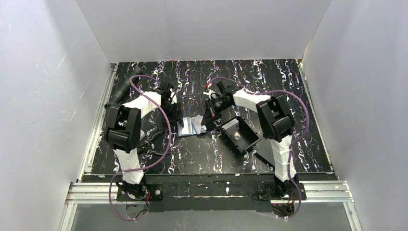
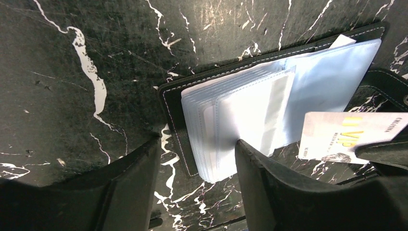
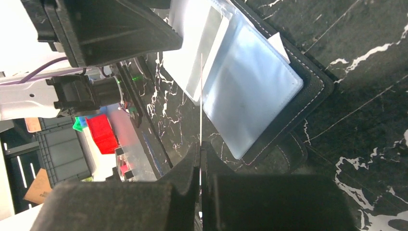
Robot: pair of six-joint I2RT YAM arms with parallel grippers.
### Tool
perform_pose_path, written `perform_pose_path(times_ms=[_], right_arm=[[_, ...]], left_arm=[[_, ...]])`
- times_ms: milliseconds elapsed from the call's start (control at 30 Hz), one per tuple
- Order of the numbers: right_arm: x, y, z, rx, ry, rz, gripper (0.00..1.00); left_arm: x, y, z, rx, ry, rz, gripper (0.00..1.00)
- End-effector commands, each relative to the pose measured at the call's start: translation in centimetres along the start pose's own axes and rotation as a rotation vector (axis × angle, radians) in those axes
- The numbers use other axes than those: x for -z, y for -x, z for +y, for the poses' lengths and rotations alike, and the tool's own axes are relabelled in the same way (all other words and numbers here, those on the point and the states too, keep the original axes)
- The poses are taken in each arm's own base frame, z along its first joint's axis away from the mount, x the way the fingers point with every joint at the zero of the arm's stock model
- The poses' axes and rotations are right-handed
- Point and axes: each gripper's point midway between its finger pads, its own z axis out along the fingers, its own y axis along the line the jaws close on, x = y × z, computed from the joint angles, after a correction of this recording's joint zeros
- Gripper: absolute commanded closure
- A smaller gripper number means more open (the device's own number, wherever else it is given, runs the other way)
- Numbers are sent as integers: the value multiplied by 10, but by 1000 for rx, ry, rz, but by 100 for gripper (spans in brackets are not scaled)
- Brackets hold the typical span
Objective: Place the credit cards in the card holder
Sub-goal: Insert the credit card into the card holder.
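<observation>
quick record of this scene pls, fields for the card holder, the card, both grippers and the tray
card holder: lying open on the table, clear sleeves fanned out
credit card: pale with gold VIP lettering, held beside the sleeves, not in one
right gripper: shut on the credit card
left gripper: open, fingers either side of the sleeves' corner
tray: black, right of the card holder, by the right arm

We see the left arm (image 1: 126,126) and right arm (image 1: 276,120) built alike: black joint housings, links wrapped in white, a purple cable (image 1: 170,132) looping along each, both bolted to a black base plate (image 1: 202,190) at the table's (image 1: 192,163) near edge. The left claw (image 2: 197,149) and right claw (image 3: 200,154) have matte black fingers.
</observation>
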Motion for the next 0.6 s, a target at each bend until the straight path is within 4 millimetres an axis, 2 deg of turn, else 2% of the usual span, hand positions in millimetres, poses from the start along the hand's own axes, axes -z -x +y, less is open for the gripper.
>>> perform_pose_path(times_ms=[0, 400, 567], right_arm=[[0, 7, 12, 25, 36, 5, 99], [-12, 1, 2, -55, 57, 32, 99], [-15, 1, 1, -65, 63, 36, 99]], left_arm=[[-6, -9, 13, -3, 62, 42, 46], [-8, -13, 15, -2, 70, 57, 58], [-8, -13, 15, -2, 64, 57, 60]])
